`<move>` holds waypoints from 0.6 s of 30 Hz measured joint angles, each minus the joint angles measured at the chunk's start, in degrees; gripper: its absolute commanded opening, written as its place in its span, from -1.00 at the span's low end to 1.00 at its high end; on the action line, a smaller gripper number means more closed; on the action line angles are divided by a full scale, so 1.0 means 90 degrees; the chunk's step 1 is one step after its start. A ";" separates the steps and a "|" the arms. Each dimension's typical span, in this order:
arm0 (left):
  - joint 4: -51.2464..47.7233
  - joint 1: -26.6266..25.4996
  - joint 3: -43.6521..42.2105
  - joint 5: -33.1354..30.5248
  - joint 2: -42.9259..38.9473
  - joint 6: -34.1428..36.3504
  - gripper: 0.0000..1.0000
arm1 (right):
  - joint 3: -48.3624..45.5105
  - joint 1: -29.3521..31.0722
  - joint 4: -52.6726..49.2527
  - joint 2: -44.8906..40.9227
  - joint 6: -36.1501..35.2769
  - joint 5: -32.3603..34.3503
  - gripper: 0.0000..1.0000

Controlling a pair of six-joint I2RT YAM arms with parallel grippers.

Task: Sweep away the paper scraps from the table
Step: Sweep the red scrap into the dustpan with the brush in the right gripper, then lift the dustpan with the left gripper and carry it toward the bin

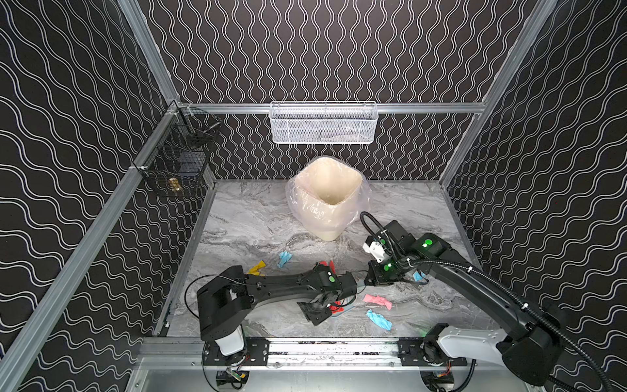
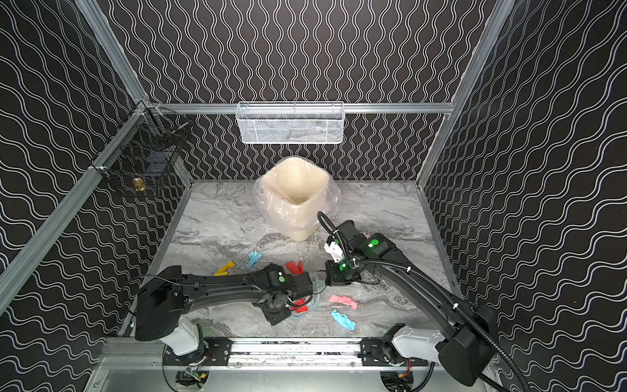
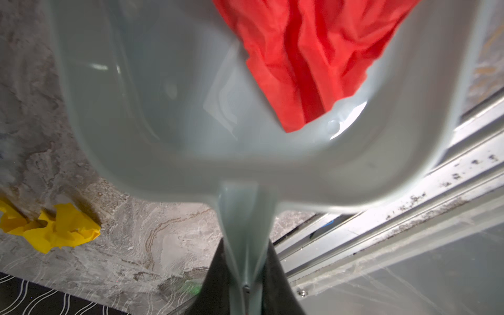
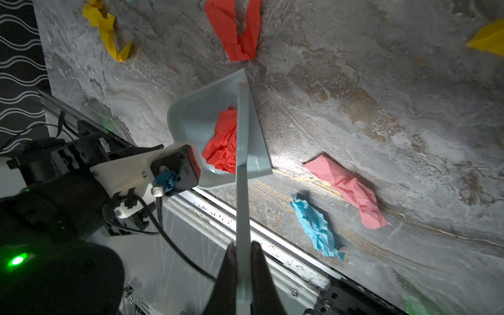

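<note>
Scattered paper scraps (image 2: 343,301) on table (image 2: 220,224)

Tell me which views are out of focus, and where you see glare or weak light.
Left wrist view: the dustpan is near and soft, with a white glare beside the red scrap. Right wrist view: the brush is blurred, the left arm is dark, glare lies on the table. Both top views: evenly lit, sharp.

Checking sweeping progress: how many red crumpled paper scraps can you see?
2 red scraps: one inside the pale blue plastic dustpan, one on the grey marble table beyond it. The arms may hide others.
</note>
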 measured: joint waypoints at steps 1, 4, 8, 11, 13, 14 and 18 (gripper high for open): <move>0.0029 0.0000 -0.0012 -0.0017 -0.0022 -0.0032 -1.00 | 0.0027 -0.0170 -0.0012 -0.0061 -0.0041 -0.0005 -1.00; 0.0083 0.0000 -0.0051 -0.0078 -0.0109 -0.0129 -1.00 | 0.0107 -0.0918 -0.0024 -0.0306 -0.0209 -0.0163 -1.00; 0.0155 0.0000 -0.0070 -0.0199 -0.0311 -0.0194 -1.00 | 0.0328 -0.1736 -0.0153 -0.0454 -0.0495 -0.0415 -1.00; 0.0146 0.0000 -0.0053 -0.0306 -0.0566 -0.0308 -1.00 | 0.0420 -0.2259 -0.0211 -0.0486 -0.0656 -0.0561 -1.00; 0.0087 0.0000 0.0029 -0.0376 -0.0704 -0.0391 -1.00 | 0.0454 -0.2436 -0.0245 -0.0522 -0.0712 -0.0636 -1.00; 0.0044 0.0000 0.0095 -0.0440 -0.0789 -0.0471 -1.00 | 0.0466 -0.2518 -0.0248 -0.0539 -0.0750 -0.0692 -1.00; -0.0189 0.0000 0.0418 -0.0743 -0.1209 -0.0712 -1.00 | 0.0478 -0.2759 -0.0233 -0.0590 -0.0760 -0.0811 -1.00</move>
